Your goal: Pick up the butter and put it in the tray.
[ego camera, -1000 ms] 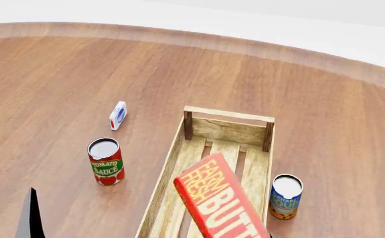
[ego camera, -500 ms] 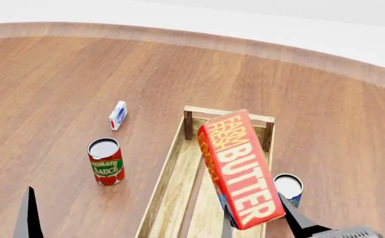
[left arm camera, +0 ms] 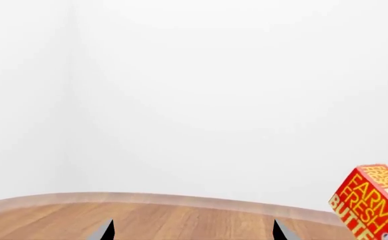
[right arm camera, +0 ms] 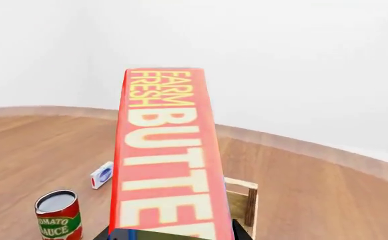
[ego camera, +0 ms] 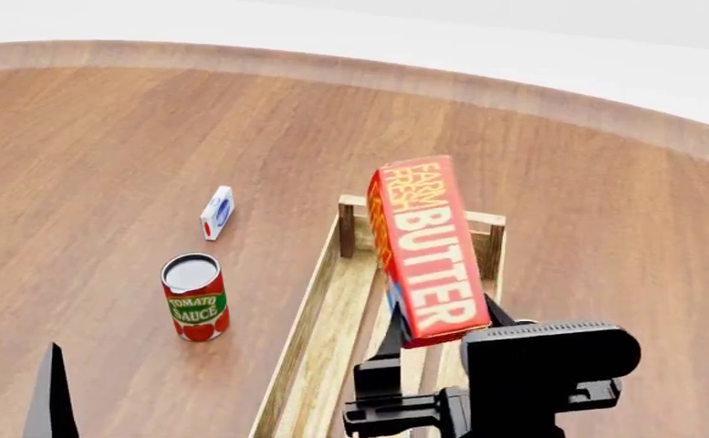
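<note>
The butter (ego camera: 425,245) is a long red-orange carton lettered "FARM FRESH BUTTER". It is held in the air, tilted with its far end up, over the near half of the tray (ego camera: 318,310). My right gripper (ego camera: 443,327) is shut on the carton's lower end, one finger on each side. In the right wrist view the butter (right arm camera: 167,150) fills the middle, with the tray's far end bar (right arm camera: 241,192) showing beyond it. My left gripper (left arm camera: 192,232) is open and holds nothing, low at the head view's left. The butter (left arm camera: 373,200) shows at the edge of the left wrist view.
A tomato sauce can (ego camera: 194,297) stands to the left of the tray. A small white-blue-red carton (ego camera: 216,212) lies farther back on the wooden table. Both show in the right wrist view: the can (right arm camera: 59,215) and the small carton (right arm camera: 102,175). The table's curved edge (ego camera: 549,100) runs behind.
The right gripper has lifted the butter and tipped it more upright over the tray. The right arm has come up into the head view and now covers the blue can.
</note>
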Robot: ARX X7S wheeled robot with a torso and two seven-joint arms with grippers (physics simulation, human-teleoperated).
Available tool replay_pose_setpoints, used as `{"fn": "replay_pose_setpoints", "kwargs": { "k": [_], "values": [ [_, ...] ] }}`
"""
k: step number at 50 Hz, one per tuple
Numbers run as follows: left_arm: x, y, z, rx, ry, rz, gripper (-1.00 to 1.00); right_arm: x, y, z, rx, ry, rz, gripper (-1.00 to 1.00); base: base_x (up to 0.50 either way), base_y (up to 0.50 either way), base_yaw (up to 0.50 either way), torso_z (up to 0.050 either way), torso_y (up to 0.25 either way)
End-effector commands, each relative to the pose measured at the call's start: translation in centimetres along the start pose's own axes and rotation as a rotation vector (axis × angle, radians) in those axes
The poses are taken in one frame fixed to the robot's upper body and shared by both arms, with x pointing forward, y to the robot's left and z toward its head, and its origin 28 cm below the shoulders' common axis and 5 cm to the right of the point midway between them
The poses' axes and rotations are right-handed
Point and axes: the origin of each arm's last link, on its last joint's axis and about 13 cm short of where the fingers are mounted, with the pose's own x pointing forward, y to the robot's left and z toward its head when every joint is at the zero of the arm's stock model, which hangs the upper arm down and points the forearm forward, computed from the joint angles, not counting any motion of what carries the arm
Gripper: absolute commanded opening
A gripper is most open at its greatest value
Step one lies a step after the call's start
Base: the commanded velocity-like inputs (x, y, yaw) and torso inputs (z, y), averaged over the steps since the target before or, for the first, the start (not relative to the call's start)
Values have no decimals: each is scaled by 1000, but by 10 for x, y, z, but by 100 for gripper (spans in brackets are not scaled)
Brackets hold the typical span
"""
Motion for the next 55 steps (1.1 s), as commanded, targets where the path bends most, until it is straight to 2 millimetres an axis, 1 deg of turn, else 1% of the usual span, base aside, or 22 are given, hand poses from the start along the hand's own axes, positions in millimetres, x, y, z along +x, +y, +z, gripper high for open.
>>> {"fn": "replay_pose_setpoints", "kwargs": {
  "k": [1,6,12,15,16,17,20,24,31,34,42,46,55],
  "values": [
    [0,0,-1,-2,1,0,100,33,18,9,2,0,-55,-100,0,0,0,0,0],
    [0,1,2,-6,-1,5,100,48,27,11,-6,37,-137,-100,0,0,0,0,2],
    [0,2,2,-10,-1,7,100,59,32,13,-17,71,-218,-100,0,0,0,0,2],
    [1,2,1,-10,1,6,100,64,36,15,-36,123,-266,-100,0,0,0,0,0],
    [1,2,0,-10,3,8,100,65,37,16,-48,146,-270,-100,0,0,0,0,0],
    [1,3,0,-11,3,10,100,67,39,17,-18,135,-265,-100,0,0,0,0,10],
    [1,3,2,-11,1,13,100,71,42,18,-17,136,-275,-100,0,0,0,3,0],
    [2,4,2,-13,1,17,100,80,49,19,-35,178,-302,-100,0,0,0,0,3],
    [2,5,3,-16,-1,19,100,87,61,17,0,235,-290,-100,0,0,0,0,1],
    [2,5,3,-17,-1,22,100,89,64,17,-13,245,-309,-100,0,0,0,0,0],
    [2,6,3,-20,0,24,100,95,76,16,65,286,-327,-100,0,0,0,1,1],
    [2,6,4,-23,0,25,100,97,81,10,45,286,-341,-100,0,0,0,0,3],
    [2,6,4,-24,-1,24,100,97,85,-3,60,326,-395,-100,0,0,0,0,1]
  ]
}}
